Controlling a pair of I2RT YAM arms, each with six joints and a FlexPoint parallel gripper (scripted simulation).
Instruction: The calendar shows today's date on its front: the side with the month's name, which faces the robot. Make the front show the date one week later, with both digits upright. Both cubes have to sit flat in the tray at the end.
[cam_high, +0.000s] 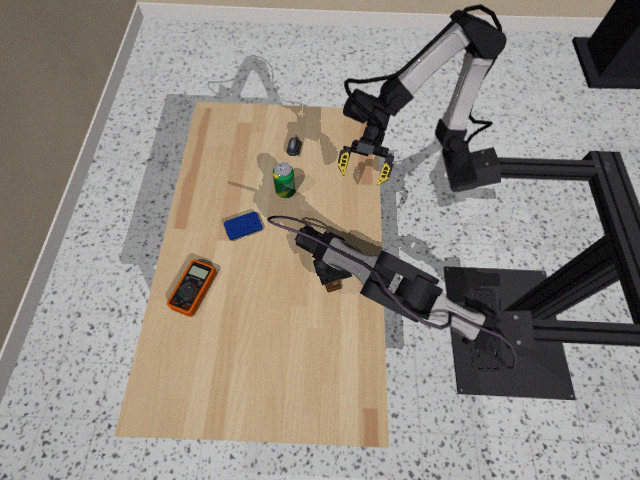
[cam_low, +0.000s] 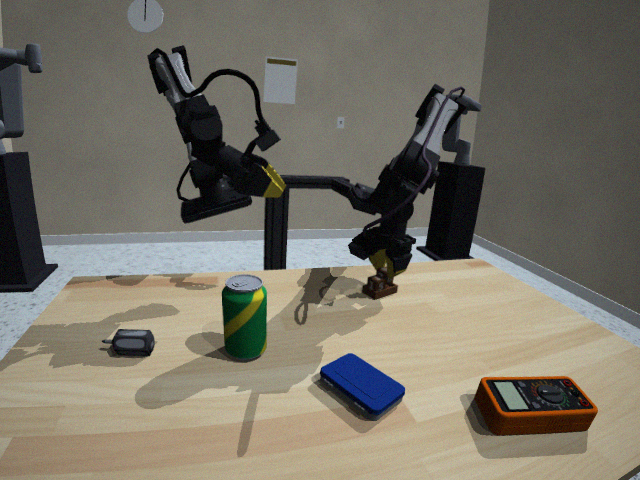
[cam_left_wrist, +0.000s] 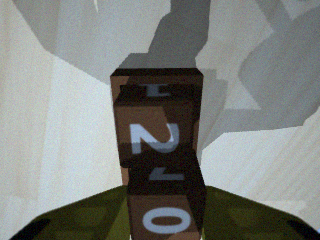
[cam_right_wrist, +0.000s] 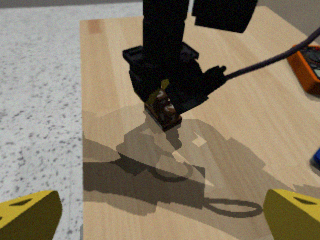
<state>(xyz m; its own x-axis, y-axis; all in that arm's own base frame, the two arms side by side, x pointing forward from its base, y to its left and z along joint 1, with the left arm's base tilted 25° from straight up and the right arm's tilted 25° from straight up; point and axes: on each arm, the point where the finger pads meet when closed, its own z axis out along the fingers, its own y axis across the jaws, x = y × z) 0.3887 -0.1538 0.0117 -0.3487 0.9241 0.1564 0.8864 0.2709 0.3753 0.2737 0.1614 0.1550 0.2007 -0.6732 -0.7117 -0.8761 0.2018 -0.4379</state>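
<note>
In the exterior view, left to right: dark small device (cam_high: 293, 146) (cam_low: 132, 342); green can (cam_high: 284, 180) (cam_low: 244, 320), upright; right end effector (cam_high: 363, 178) (cam_low: 276, 184) (cam_right_wrist: 162, 200), wide, raised; blue case (cam_high: 243, 225) (cam_low: 361, 384); brown tray (cam_high: 333, 287) (cam_low: 379, 293) (cam_left_wrist: 156, 72) (cam_right_wrist: 167, 126) on the counter (cam_high: 258, 361) (cam_low: 206, 413) (cam_right_wrist: 115, 65), containing the cube marked 2 (cam_left_wrist: 150, 135); left end effector (cam_low: 387, 263) (cam_left_wrist: 166, 215), holding the cube marked 0 (cam_left_wrist: 166, 220) at the tray, seating undeterminable; orange multimeter (cam_high: 191, 287) (cam_low: 537, 405) (cam_right_wrist: 307, 72).

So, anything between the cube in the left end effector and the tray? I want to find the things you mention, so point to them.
Nothing visible blocks the held cube (cam_low: 382, 273) (cam_left_wrist: 165, 218) from the tray (cam_high: 333, 289) (cam_low: 381, 292) (cam_left_wrist: 156, 72) (cam_right_wrist: 166, 126). The other cube (cam_left_wrist: 152, 132) sits close alongside; whether they touch, I can't tell.
</note>
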